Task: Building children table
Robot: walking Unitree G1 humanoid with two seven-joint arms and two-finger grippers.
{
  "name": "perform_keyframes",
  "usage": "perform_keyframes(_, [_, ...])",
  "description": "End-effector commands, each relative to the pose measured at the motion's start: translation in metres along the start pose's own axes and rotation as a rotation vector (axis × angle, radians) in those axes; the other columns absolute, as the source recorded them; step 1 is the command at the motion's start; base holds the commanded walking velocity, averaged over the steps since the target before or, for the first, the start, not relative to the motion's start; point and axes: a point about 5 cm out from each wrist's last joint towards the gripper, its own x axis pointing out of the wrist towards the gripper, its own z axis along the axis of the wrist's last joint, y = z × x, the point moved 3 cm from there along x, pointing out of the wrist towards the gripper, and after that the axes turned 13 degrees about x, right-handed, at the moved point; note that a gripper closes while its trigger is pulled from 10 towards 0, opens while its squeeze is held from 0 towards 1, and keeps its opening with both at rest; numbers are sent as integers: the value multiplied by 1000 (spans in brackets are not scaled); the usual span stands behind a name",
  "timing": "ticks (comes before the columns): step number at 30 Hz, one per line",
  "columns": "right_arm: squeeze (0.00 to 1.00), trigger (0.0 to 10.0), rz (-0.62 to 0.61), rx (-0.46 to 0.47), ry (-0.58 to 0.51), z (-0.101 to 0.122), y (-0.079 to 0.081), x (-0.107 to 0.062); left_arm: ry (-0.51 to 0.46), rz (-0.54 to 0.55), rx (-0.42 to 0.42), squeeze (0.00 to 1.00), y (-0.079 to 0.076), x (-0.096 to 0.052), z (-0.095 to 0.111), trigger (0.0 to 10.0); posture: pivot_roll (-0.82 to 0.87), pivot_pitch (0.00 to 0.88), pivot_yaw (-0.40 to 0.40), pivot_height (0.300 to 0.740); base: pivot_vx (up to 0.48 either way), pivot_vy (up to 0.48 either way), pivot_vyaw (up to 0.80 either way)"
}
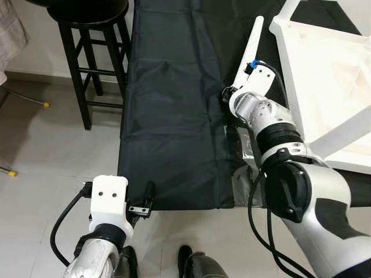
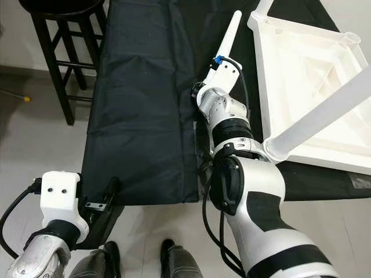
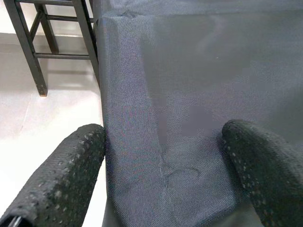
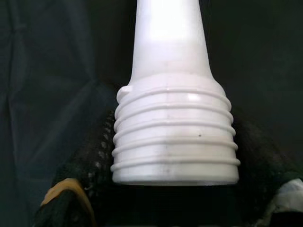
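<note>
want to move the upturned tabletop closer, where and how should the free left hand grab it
Judging by shape, grip the raised rim of the tabletop, on its near left edge. It is thin enough to pinch; the flat panel is not. Come from the left over the black cloth. The right hand holds a leg, and another leg is already attached.

White leg [image 4: 173, 94], glossy, its threaded end ringed with raised ridges. Black cloth [image 1: 174, 116], matte, a fine grey weave up close. White tabletop [image 1: 330, 75], plain. Black stool [image 1: 87, 52]. Pale grey floor [image 1: 35, 174], tiled. Left gripper [image 3: 163, 175]: black fingers [image 3: 61, 184], pebbled with tiny dots, on a white mount. Right gripper [image 4: 170, 198]: black, a yellow patch on one side; a blue clip [image 1: 253, 64] on its white wrist housing, silver arm below.
</note>
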Motion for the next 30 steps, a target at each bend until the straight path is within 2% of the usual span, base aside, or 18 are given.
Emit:
perform_keyframes(1, [0,0,-13,-94,42,-29,-5,3,28,1,-14,0,-2,-1,-6,10000,89,372,-137,740,0,0,0])
perform_keyframes(2, [0,0,-13,-94,42,-29,-5,3,28,1,-14,0,-2,-1,-6,10000,89,372,-137,740,0,0,0])
perform_keyframes(5, [0,0,62,-229,-155,-11,17,-4,27,0,-14,0,-3,0,-6,10000,90,364,-140,740,0,0,0])
perform_keyframes(6, [0,0,62,-229,-155,-11,17,-4,27,0,-14,0,-3,0,-6,10000,90,364,-140,740,0,0,0])
perform_keyframes(7, [0,0,89,-262,-227,-4,24,-8,27,0,-14,0,-3,0,-6,10000,90,361,-142,740,0,0,0])
perform_keyframes(8, [0,0,89,-262,-227,-4,24,-8,27,0,-14,0,-3,0,-6,10000,90,361,-142,740,0,0,0])
perform_keyframes(10, [0,0,153,-295,-335,5,38,-17,26,1,-15,0,-3,1,-6,10000,91,354,-142,740,0,0,0])
perform_keyframes(11, [0,0,153,-295,-335,5,38,-17,26,1,-15,0,-3,1,-6,10000,91,354,-142,740,0,0,0])
perform_keyframes(13, [0,0,238,-329,-455,15,52,-29,24,2,-16,0,-4,2,-7,10000,92,342,-145,740,0,0,0])
perform_keyframes(14, [0,0,238,-329,-455,15,52,-29,24,2,-16,0,-4,2,-7,10000,92,342,-145,740,0,0,0])
perform_keyframes(17, [0,0,374,-360,-587,23,68,-48,21,7,-20,0,-4,4,-7,10000,90,331,-145,740,0,0,0])
perform_keyframes(20, [0,0,410,-362,-599,23,71,-52,24,12,-31,0,-3,4,-7,10000,92,326,-148,740,0,0,0])
perform_keyframes(22, [0,0,541,-355,-601,18,76,-63,52,67,-123,0,6,7,-11,10000,93,320,-149,740,0,0,0])
perform_keyframes(23, [0,0,603,-330,-578,14,75,-67,55,86,-133,0,12,9,-13,10000,94,313,-149,740,0,0,0])
perform_keyframes(25, [0,0,603,-330,-578,14,75,-67,55,86,-133,0,12,9,-13,10000,94,313,-149,740,0,0,0])
perform_keyframes(27, [0,0,758,-279,-496,1,74,-76,48,120,-109,0,27,14,-16,10000,95,302,-154,740,0,0,0])
perform_keyframes(29, [0,0,758,-279,-496,1,74,-76,48,120,-109,0,27,14,-16,10000,95,302,-154,740,0,0,0])
perform_keyframes(30, [0,0,828,-267,-469,-4,73,-82,42,136,-92,0,36,18,-16,10000,95,300,-153,740,0,0,0])
